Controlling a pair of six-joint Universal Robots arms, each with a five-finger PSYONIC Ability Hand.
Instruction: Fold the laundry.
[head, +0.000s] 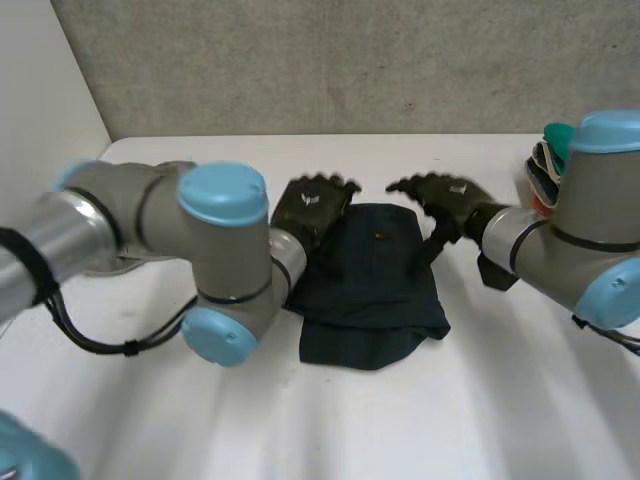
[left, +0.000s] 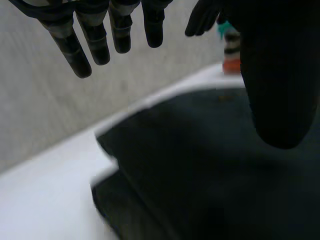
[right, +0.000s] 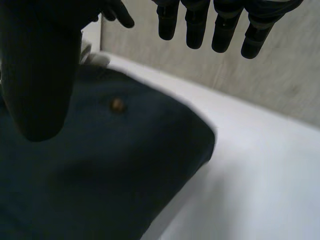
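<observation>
A dark blue garment (head: 372, 285) is lying folded mid-frame on the worktop (head: 520, 400). Your left robot hand (head: 312, 205) is hovering at its upper-left edge, your right robot hand (head: 447, 200) at its upper-right, both straight-fingered and empty. The garment is looking soft and limp; try pinching a corner.

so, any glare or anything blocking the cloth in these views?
No glare on it. Head view: left arm covers the cloth's edge. Left wrist view: left robot hand's dark thumb blocks part of it. Right wrist view: right robot hand's thumb does likewise.
</observation>
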